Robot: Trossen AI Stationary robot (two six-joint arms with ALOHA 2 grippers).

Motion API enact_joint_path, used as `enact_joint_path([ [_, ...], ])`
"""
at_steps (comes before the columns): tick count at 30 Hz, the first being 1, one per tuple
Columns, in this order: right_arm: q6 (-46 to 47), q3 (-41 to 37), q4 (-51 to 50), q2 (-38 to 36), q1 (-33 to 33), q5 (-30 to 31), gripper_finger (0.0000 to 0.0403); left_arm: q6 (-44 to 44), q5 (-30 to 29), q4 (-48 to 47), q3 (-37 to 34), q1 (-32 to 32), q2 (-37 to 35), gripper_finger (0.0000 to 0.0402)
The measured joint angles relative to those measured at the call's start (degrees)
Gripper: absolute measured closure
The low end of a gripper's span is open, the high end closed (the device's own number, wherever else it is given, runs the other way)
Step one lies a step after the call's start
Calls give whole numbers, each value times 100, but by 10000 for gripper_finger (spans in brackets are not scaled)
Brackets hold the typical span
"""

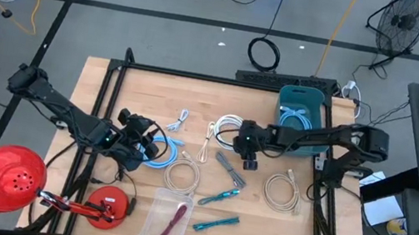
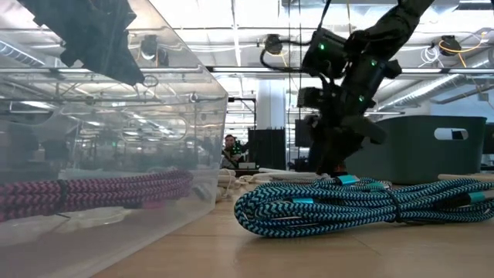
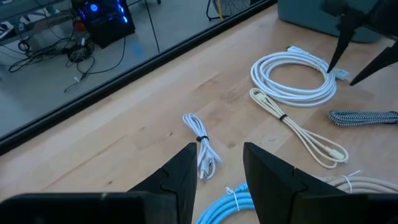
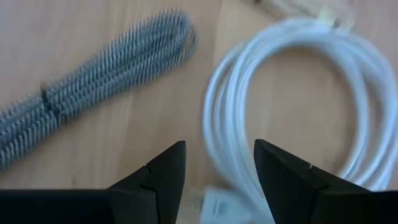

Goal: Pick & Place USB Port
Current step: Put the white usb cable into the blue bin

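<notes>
Nearest the table's front edge, a clear plastic box holds a braided maroon cable. Beyond it lie teal braided cables. Right gripper hovers, jaws parted and empty, over the glossy white coiled USB cable. Left gripper stands open above a light-blue cable. Farthest, a teal bin holds another cable.

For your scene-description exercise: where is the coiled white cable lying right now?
In the high view the coiled white cable lies on the table's right half, just left of the teal bin, with the right tool directly beside it and the grey braided cable nearby.
</notes>
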Motion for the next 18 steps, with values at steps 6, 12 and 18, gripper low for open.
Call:
enact_joint_path([
  [6, 24, 85, 197, 601, -121, -25, 222, -2, 24, 9, 0, 0, 0, 270],
  [12, 345, 125, 131, 659, -186, -79, 242, 25, 28, 28, -2, 0, 0, 270],
  [18, 1439, 104, 182, 385, -232, 98, 305, 55, 30, 24, -2, 0, 0, 270],
])
